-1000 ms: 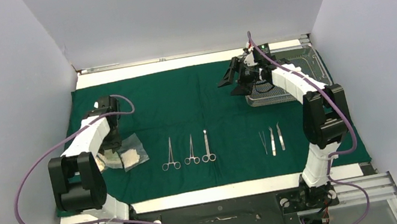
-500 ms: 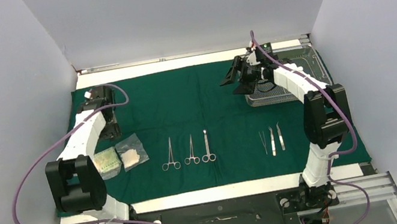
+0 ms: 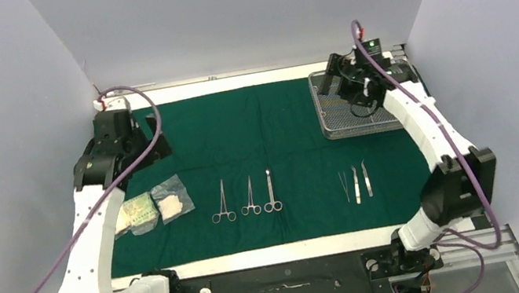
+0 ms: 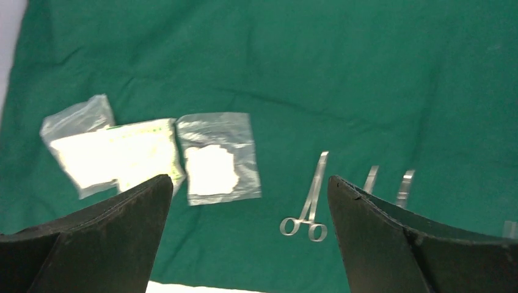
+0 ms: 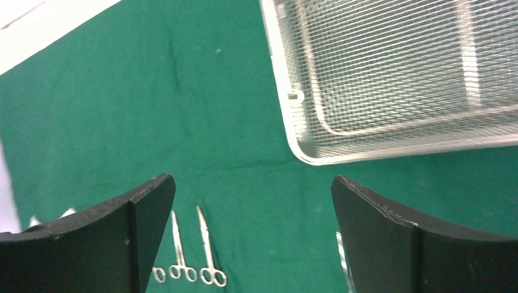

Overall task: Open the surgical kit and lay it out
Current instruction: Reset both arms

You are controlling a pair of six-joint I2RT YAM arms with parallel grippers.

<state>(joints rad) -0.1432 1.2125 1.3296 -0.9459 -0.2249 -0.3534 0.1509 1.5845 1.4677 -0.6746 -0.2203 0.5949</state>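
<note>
- The green drape [image 3: 276, 120] lies spread flat across the middle of the overhead view, and the white table [image 3: 274, 255] shows as a strip along its upper and lower edges
- The wire-mesh tray [image 3: 319, 108] sits on the drape in the upper right of the overhead view, open side up; in the right wrist view it fills the upper right corner, one rounded rim corner pointing toward the frame's centre
- Three ring-handled forceps [image 3: 250, 198] lie side by side just below the centre of the overhead view, rings toward the bottom edge and tips toward the top, near one another but apart
- Three tweezers [image 3: 356, 184] lie in a similar row to the right of the forceps, below the tray and well apart from it
- The gauze packets [image 3: 173, 198] lie on the left part of the drape, left of the forceps; in the left wrist view a clear packet with a white pad lies just beside one with green print, and another clear packet shows at the far left, partly under that one
- The left gripper [image 4: 247, 183] hangs raised above the upper left of the drape, jaws wide apart, with the packets and one pair of forceps seen on the cloth below
- The right gripper [image 5: 251, 180] hangs raised over the tray in the upper right of the overhead view, jaws wide apart, with green cloth and two of the forceps seen between its fingers
</note>
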